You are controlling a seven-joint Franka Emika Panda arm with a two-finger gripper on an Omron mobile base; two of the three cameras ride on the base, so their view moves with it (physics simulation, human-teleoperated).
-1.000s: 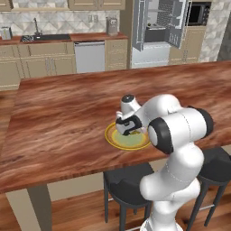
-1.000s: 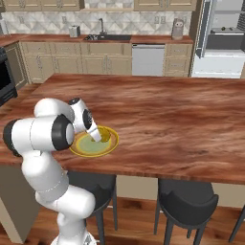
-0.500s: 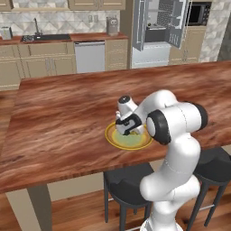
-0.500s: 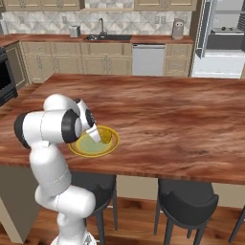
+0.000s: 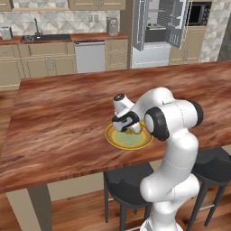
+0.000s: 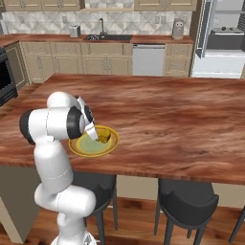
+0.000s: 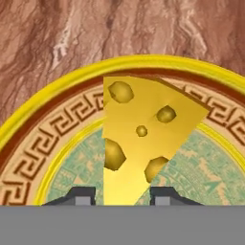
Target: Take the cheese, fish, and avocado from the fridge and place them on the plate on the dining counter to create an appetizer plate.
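Hand view: pincer (image 7: 119,195) straddles cheese (image 7: 139,139) on plate (image 7: 28,119), perhaps loosened.

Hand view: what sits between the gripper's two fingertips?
The cheese wedge's narrow end, lying over the plate, sits between the gripper's fingertips.

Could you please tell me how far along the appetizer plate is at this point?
Done: the cheese has reached the plate on the dining counter. In hand: the claw sits low over the plate, its tips on either side of the wedge's narrow end. Left: no fish or avocado lies on the plate, and the fridge stands open behind.
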